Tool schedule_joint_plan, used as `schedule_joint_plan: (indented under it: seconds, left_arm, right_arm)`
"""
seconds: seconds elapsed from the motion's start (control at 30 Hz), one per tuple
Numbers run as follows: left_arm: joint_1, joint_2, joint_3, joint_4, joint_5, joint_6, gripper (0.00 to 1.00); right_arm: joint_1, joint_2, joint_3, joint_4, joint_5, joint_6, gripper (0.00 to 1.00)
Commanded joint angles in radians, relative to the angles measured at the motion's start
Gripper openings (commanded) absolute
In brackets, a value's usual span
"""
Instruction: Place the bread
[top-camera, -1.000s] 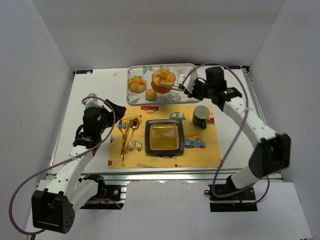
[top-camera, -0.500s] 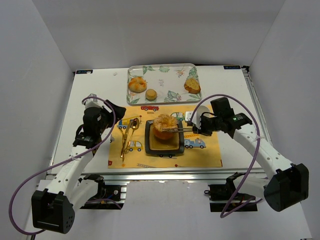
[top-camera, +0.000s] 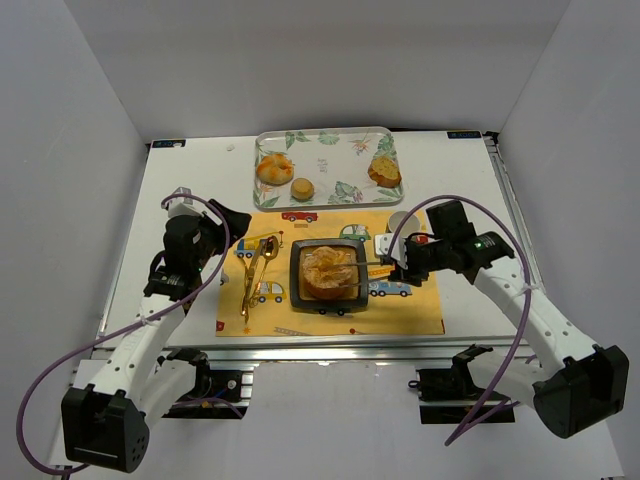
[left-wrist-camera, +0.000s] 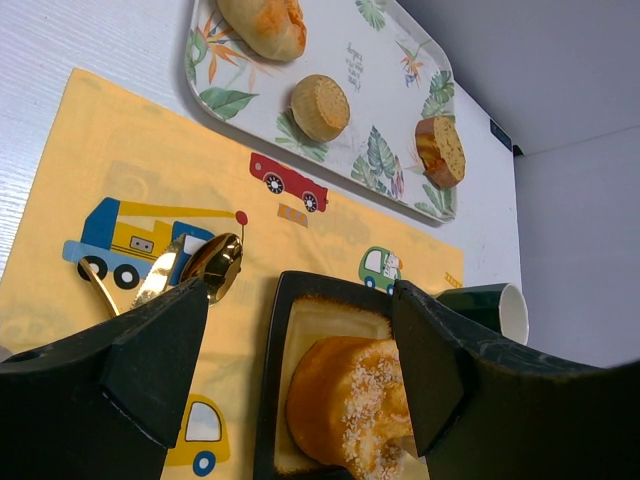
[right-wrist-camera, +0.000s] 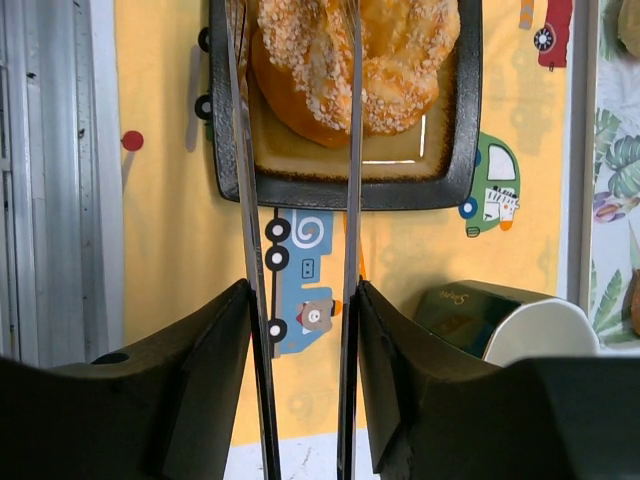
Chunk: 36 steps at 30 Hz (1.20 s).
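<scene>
The right gripper (right-wrist-camera: 300, 300) is clamped on metal tongs (right-wrist-camera: 350, 200), whose arms reach over the bread (right-wrist-camera: 390, 60), one along its edge and one across its top. The bread lies on the dark square plate (top-camera: 295, 275) in the middle of the yellow mat (top-camera: 420, 310), with a green mug (right-wrist-camera: 470, 305) near the plate's corner. The left gripper (left-wrist-camera: 300, 310) hangs with its fingers apart above a gold spoon (left-wrist-camera: 212, 262).

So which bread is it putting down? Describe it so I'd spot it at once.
Find the yellow placemat mid-table, then the dark square plate at its centre. The bread lies on that plate, between thin tongs. It is the big seeded loaf, far larger than the three small pastries on the leafy tray.
</scene>
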Motion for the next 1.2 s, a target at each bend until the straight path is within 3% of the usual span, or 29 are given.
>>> schedule_joint_plan:
  seconds: [0.0,0.17,0.37,0.53,0.63,0.77,0.97,1.17]
  left_arm:
    - [0.000,-0.022,0.013,-0.007,-0.012,0.001,0.83]
    - [0.002,-0.019,0.016,-0.009,-0.010,0.004,0.83]
    - [0.002,-0.018,0.016,0.000,-0.008,0.001,0.83]
    - [0.002,-0.008,0.022,0.005,-0.001,0.001,0.83]
    - [0.002,-0.010,0.023,0.009,-0.002,-0.002,0.83]
    - [0.002,-0.019,0.019,0.016,-0.008,-0.012,0.83]
    - [0.002,-0.038,0.005,0.012,-0.012,-0.025,0.83]
    - [0.002,-0.039,0.005,-0.007,-0.044,-0.028,0.83]
  right_arm:
    - [0.005,-0.025,0.058,-0.027,-0.068,-0.005,0.50]
    - [0.005,-0.032,0.135,-0.012,-0.122,0.076,0.49]
    - [0.006,0.079,0.253,0.217,-0.055,0.405,0.42]
    - [0.005,0.333,0.386,0.359,0.082,0.623,0.40]
    - [-0.001,0.516,0.519,0.377,0.125,0.725,0.40]
    - [-0.029,0.772,0.760,0.337,0.128,0.982,0.41]
    - [-0.041,0.901,0.837,0.377,0.195,1.160,0.44]
    - [-0.067,0.967,0.848,0.418,0.148,1.280,0.45]
